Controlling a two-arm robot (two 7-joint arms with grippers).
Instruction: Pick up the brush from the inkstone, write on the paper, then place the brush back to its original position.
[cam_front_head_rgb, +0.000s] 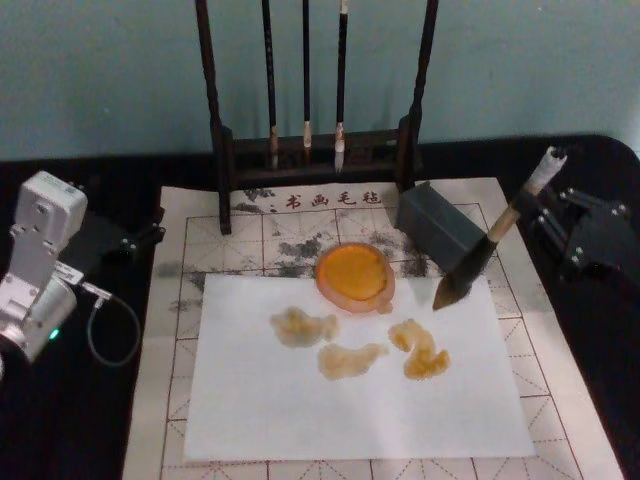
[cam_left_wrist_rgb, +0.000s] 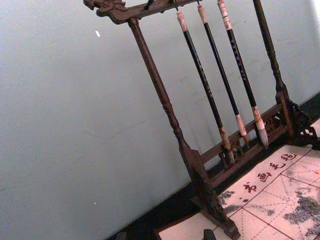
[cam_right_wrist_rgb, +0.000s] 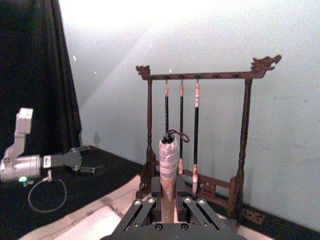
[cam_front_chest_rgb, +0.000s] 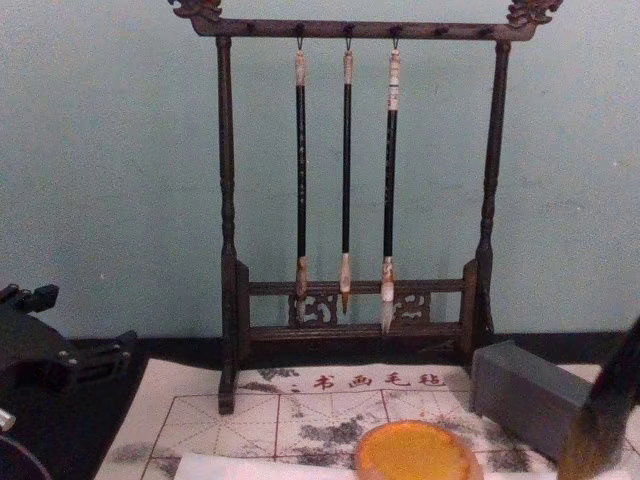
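Right gripper (cam_right_wrist_rgb: 168, 192) clenched on brush (cam_front_head_rgb: 478, 255), tuft over paper's (cam_front_head_rgb: 350, 410) upper-right corner. Paper marked: return step, likely. Next: tuft toward frame centre onto inkstone (cam_front_head_rgb: 353, 272). Left gripper (cam_front_head_rgb: 140, 238) parked middle left, open and empty

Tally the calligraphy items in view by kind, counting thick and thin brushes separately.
Thick calligraphy brush, held by right gripper: 1
Thin hanging brushes: 3
Brush rack: 1
Orange inkstone dish: 1
Grey block: 1
White paper sheet: 1
Gridded felt mat: 1
Total: 9
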